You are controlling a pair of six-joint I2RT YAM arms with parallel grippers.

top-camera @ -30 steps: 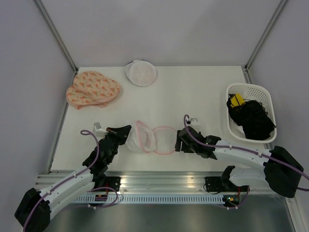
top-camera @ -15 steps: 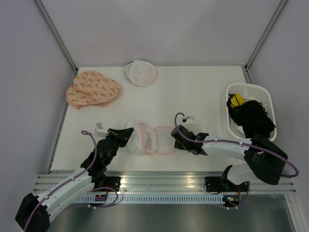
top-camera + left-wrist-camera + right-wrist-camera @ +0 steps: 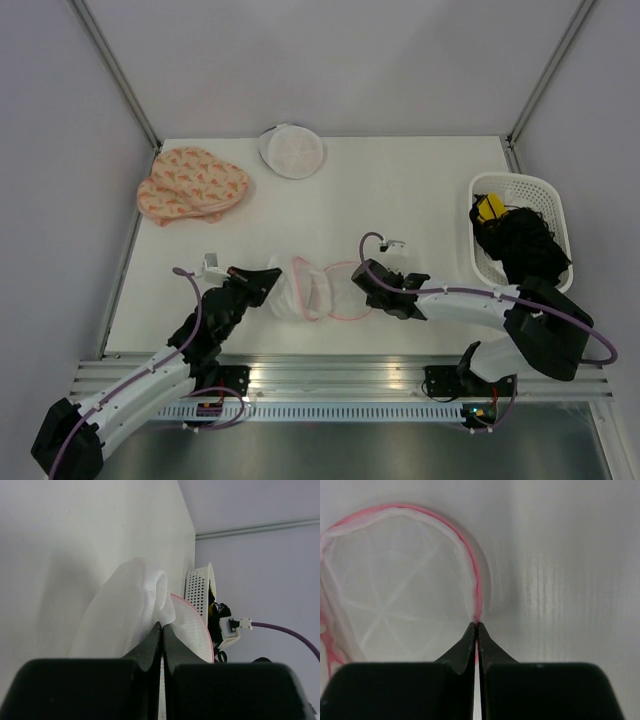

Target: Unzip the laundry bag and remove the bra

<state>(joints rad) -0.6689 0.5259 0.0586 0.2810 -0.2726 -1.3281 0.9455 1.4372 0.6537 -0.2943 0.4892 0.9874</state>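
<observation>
The laundry bag (image 3: 322,290), white mesh with a pink rim, lies spread in two round halves near the table's front edge. My left gripper (image 3: 270,274) is shut on bunched white mesh (image 3: 131,600) at the bag's left side, the tips (image 3: 162,625) pinching a fold. My right gripper (image 3: 360,278) is shut on the pink rim (image 3: 476,580) at the bag's right edge, tips (image 3: 477,625) together. The right half (image 3: 395,595) looks flat, its inside ribs showing. A peach patterned bra (image 3: 190,183) lies at the back left, apart from both grippers.
A second round white mesh bag (image 3: 291,150) sits at the back middle. A white perforated basket (image 3: 520,181) holding dark clothes and a yellow item stands at the right edge. The table's front edge runs just below the bag.
My right gripper has moved a little left onto the bag's right edge and shut on the pink rim. The left gripper has stayed shut on the mesh.
</observation>
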